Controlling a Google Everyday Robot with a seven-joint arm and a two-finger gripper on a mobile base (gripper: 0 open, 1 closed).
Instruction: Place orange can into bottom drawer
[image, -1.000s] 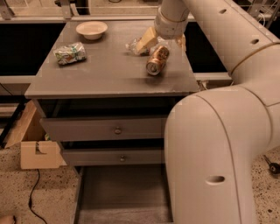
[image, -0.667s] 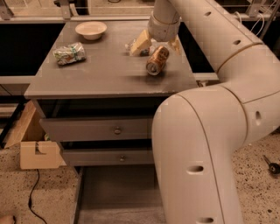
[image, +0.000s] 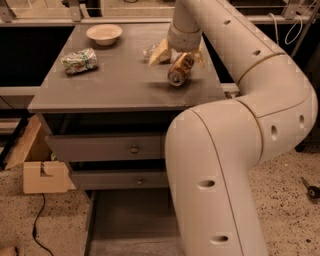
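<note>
- Orange can (image: 180, 70) is upper centre of frame, tilted, silver end facing down-left twd camera, over right part of grey table (image: 100, 87); its shadow lies on the tabletop just left of it.
- Tool (image: 178, 61) comes down from top centre, pale fingers (image: 161, 52) one each side of the can, not yet clamped on it.
- Bottom drawer (image: 130, 220) at lower centre, pulled out, flat grey floor showing; can is well apart from it, up at table lvl.
- 2 shallower drawers (image: 100, 147) stacked betw. table & bottom drawer, each w/ a round knob (image: 134, 149).
- White bowl (image: 104, 34) upper left, near table's back edge; green-white snack bag (image: 79, 60) just below-left of it.
- Robot arm (image: 225, 165) fills right half of frame, hides cabinet's right side.
- Cardboard box (image: 42, 172) on floor at left, beside the cabinet.
</note>
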